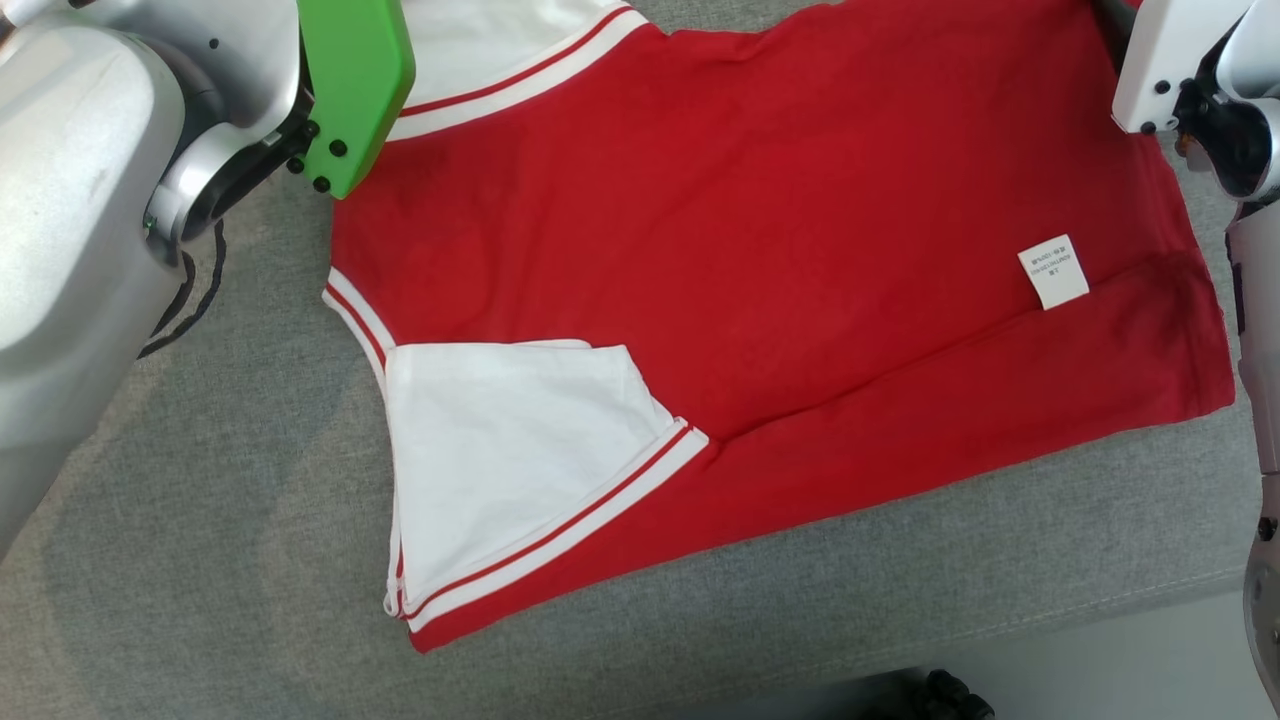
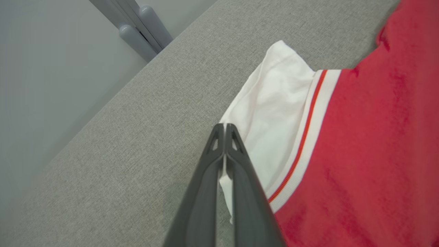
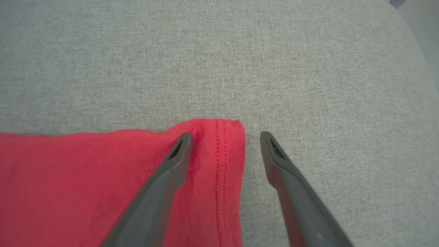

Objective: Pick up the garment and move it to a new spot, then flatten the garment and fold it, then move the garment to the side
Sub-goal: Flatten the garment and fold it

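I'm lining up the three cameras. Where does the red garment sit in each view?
Head view: the garment is spread across the centre.
Left wrist view: right half; the left pincer is shut on its white sleeve.
Right wrist view: lower left; its hemmed corner lies between the fingers of the open right pincer.
Shared landmark: the grey cushion under it.

White label on the red garment before me: several lines of small dark print, too fine for me to read.
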{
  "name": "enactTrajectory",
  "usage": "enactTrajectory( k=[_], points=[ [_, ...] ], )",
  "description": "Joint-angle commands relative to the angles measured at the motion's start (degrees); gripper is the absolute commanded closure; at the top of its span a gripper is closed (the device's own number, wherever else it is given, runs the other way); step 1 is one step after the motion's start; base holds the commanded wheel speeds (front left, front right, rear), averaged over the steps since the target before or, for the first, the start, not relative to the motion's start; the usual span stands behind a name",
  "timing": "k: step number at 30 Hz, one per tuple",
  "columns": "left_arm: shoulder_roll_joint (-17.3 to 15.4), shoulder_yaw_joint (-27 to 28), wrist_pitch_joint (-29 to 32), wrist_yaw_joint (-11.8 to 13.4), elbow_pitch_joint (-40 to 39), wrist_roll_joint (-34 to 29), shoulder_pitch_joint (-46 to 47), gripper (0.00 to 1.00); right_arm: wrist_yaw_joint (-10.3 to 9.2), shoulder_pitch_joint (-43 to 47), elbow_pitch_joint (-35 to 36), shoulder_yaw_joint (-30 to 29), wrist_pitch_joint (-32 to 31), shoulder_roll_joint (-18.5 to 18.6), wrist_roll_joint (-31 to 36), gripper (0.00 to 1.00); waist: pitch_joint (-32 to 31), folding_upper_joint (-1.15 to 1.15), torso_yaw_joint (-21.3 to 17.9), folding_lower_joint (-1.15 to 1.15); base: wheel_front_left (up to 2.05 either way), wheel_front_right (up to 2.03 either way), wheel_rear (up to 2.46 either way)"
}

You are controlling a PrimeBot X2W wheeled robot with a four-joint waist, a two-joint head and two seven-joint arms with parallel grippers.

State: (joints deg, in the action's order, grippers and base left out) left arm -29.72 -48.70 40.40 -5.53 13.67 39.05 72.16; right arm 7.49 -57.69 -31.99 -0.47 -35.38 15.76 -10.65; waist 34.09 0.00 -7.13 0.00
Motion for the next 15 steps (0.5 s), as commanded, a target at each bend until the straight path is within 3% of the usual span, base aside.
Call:
enactTrajectory(
  k=[1,2,4,5,6,11,15],
  points=[
    [-0.5,-0.1,0.4,0.2,-0.2,0.2,-0.8,1.00,0.01,-0.5,0.5,-0.2,-0.4,-0.4,0.5,0.00,0.3,0.00,0.2,0.00,0.00,0.00,0.00],
    [-0.6,-0.2,0.5,0.3,-0.4,0.2,-0.7,1.00,0.01,-0.6,0.8,-0.4,-0.7,-0.4,0.9,0.00,0.4,0.00,0.2,0.00,0.00,0.00,0.00],
    [-0.6,-0.1,0.6,0.3,-0.6,0.3,-0.5,1.00,0.01,-0.6,1.3,-0.6,-1.1,-0.4,1.4,0.51,0.5,0.00,0.3,0.00,0.00,0.00,0.00],
    [-0.6,-0.1,0.4,0.4,-0.6,0.2,-0.3,1.00,0.01,-0.5,1.5,-0.6,-1.3,-0.4,1.5,0.51,0.6,0.00,0.3,0.00,0.00,0.00,0.00],
    [-0.6,0.0,0.2,0.5,-0.6,0.2,-0.3,1.00,0.01,-0.4,1.8,-0.8,-1.5,-0.5,1.4,1.00,0.5,0.00,0.4,0.00,0.00,0.00,0.00],
    [-0.7,0.4,-2.3,0.3,-1.0,-0.5,0.3,1.00,0.01,0.1,3.6,-1.8,-1.3,0.2,1.7,1.00,0.4,0.00,0.6,0.00,0.00,0.00,0.00],
    [-0.3,1.3,-8.7,-0.4,-1.8,-2.0,1.7,1.00,0.00,0.9,5.2,-3.5,1.2,0.4,2.1,1.00,0.1,0.00,0.9,0.00,0.00,0.00,0.00]
  ],
)
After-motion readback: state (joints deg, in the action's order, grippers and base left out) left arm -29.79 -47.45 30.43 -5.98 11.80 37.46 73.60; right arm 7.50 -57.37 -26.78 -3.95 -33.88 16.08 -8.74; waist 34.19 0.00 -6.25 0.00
